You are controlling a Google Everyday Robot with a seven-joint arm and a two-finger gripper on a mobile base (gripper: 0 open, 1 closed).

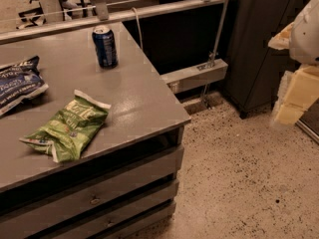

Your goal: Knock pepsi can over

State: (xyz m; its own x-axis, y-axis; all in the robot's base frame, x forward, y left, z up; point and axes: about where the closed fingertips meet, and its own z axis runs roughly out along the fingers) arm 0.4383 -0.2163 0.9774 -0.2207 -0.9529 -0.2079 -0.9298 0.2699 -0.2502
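We see the can [104, 46] standing upright on the table [144, 103], close to the far edge and toward the far right corner. It is dark blue with a silver top and light markings. Nothing touches it, and grey tabletop lies all around its base.

2 bags share the table with it. The green bag [67, 128] lies flat nearer to us, toward the front edge and well apart from the can. The blue bag [17, 83] lies to the left of the can, also well apart, and the left edge of the view cuts part of it off.

Under the tabletop we see stacked drawers [124, 183] with 2 small knobs. Behind the table a pale rail [149, 11] runs along its far side. To the right stands a dark cabinet [259, 44], and a speckled floor [239, 173] spreads below it.

The gripper [294, 96] hangs at the right edge of the view, off the table and above the floor, in front of the cabinet. It is pale yellow and sits below the white arm [306, 29]. It is well apart from the can and touches nothing that we can see. It is spread wide open.
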